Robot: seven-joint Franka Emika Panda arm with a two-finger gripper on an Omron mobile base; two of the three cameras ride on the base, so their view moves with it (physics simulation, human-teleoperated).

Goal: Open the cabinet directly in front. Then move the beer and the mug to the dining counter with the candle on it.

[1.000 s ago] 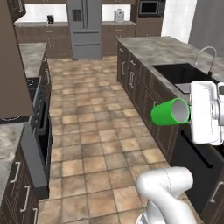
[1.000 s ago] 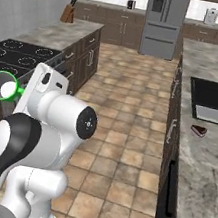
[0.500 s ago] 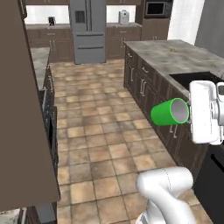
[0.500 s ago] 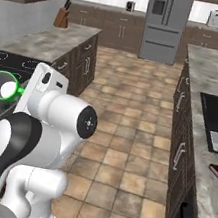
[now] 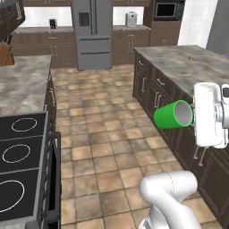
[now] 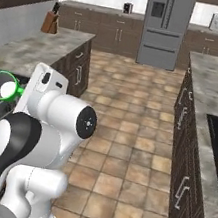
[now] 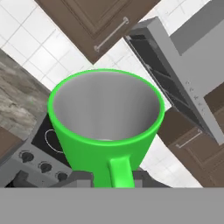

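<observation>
1. Green mug (image 5: 173,115) lies on its side in the air, clamped in the gripper (image 5: 195,117), mouth turned toward the hand.
2. The jaws stand narrowly parted, closed on the mug at its handle side; in the hand view the handle (image 7: 119,172) sits between the finger tips.
3. The mug hangs over the tiled floor (image 5: 107,147), beside the dining counter (image 5: 192,67).
4. A stove (image 5: 20,156) lies across the aisle.
</observation>
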